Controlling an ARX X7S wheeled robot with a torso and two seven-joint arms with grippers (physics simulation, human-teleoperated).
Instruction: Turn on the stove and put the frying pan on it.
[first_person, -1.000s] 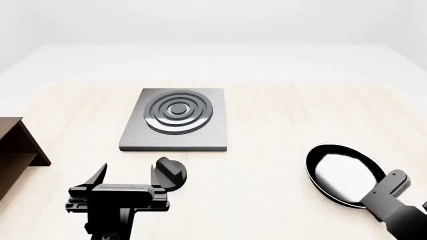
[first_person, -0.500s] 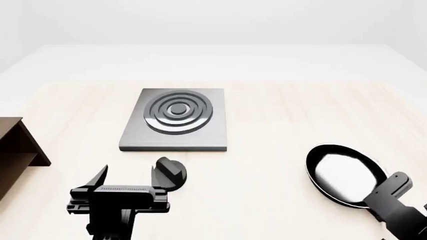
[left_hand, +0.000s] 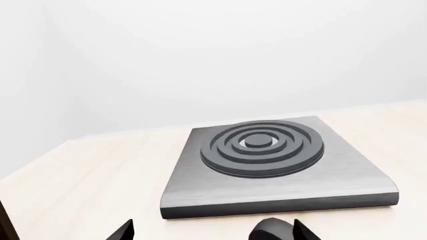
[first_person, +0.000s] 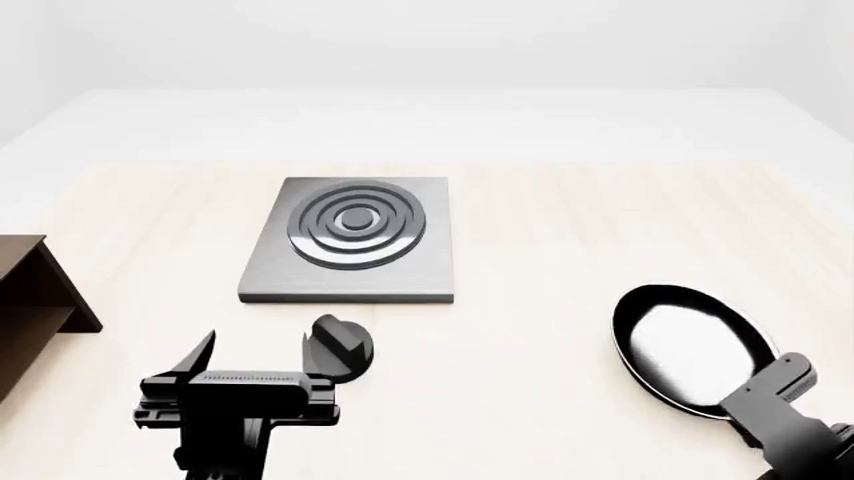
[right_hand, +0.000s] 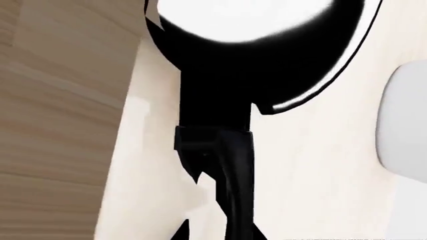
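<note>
- The left gripper (first_person: 256, 352) was held wide open, its right finger touching the stove knob (first_person: 342, 343).
- The right gripper (first_person: 771, 392) sat at the frying pan (first_person: 691, 345) handle; its opening could not be told.
- The stove (first_person: 354, 238) lay apart from the pan.

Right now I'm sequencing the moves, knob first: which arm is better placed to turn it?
Left. The left gripper is open right at the knob; the right gripper is across by the frying pan.

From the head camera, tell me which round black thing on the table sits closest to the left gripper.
The stove knob, a small black disc with a raised ridge, just beside the left gripper and in front of the stove. The frying pan lies far off on the right side.
</note>
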